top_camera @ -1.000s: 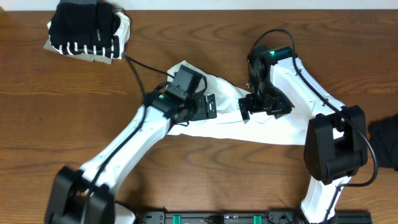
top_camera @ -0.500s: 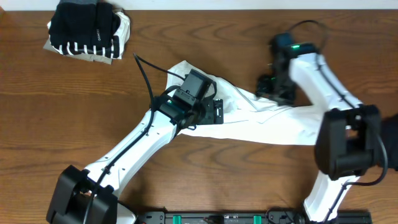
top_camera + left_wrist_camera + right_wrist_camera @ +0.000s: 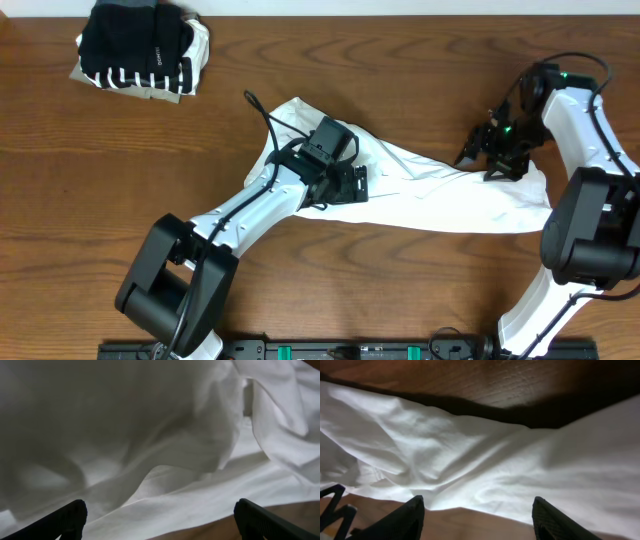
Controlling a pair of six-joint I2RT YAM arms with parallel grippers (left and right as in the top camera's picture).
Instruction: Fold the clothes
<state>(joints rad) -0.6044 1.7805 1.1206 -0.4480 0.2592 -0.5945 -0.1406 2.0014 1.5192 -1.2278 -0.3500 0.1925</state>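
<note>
The white T-shirt (image 3: 440, 195) lies crumpled and drawn out into a long band across the middle of the table. My left gripper (image 3: 352, 185) hovers over its left part, open, and in the left wrist view the rumpled white cloth (image 3: 165, 450) fills the frame beyond the wide-apart fingers (image 3: 70, 517). My right gripper (image 3: 487, 160) is at the shirt's right end, open. In the right wrist view the shirt's edge (image 3: 485, 475) and bare wood lie between its fingers (image 3: 405, 517), which hold nothing. More clothes sit folded in a stack (image 3: 140, 48) at the far left corner.
The stack at the far left holds black, black-and-white striped and beige pieces. The wooden table (image 3: 400, 60) shows bare around the shirt. Both arms' cables loop above the cloth, and their bases stand at the front edge.
My right arm has swung from the shirt's middle out to its right end, and the shirt still reaches about as far to the right. My left gripper has shifted slightly right over the cloth.
</note>
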